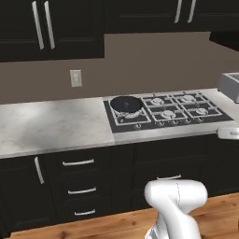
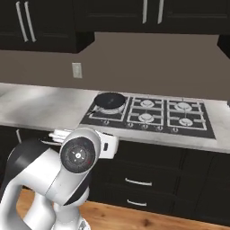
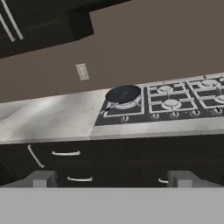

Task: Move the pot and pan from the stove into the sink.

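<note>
The pan (image 1: 125, 103) sits on the rear left burner of the stove (image 1: 186, 114), and its thin handle points toward the front left corner of the cooktop. In the right base view the pan (image 2: 109, 99) is on the same corner burner, and in the hand view the pan (image 3: 124, 93) rests there too, with its handle going down to the left. The other burners of the stove (image 2: 179, 117) carry only their grey grates, and a row of silver knobs runs along the front edge.

The stove is set in a pale marble bench (image 1: 51, 126), which stretches bare to the left of the cooktop. On the brown wall behind it there is a white outlet plate (image 1: 75, 78). Dark upper cabinets (image 1: 51, 28) with long silver handles hang above, and dark drawers (image 1: 79, 177) with silver pulls stand under the bench. At the right edge of the left base view, a grey box-like appliance (image 1: 229, 85) stands on the bench beside the stove; what it is I cannot tell.

The pincer (image 3: 111, 178) is low in front of the drawers, well apart from the pan, and its two finger tips stand wide apart with nothing between them. Between the pincer and the pan lies the front edge of the bench. The floor (image 1: 219, 214) is light wood.
</note>
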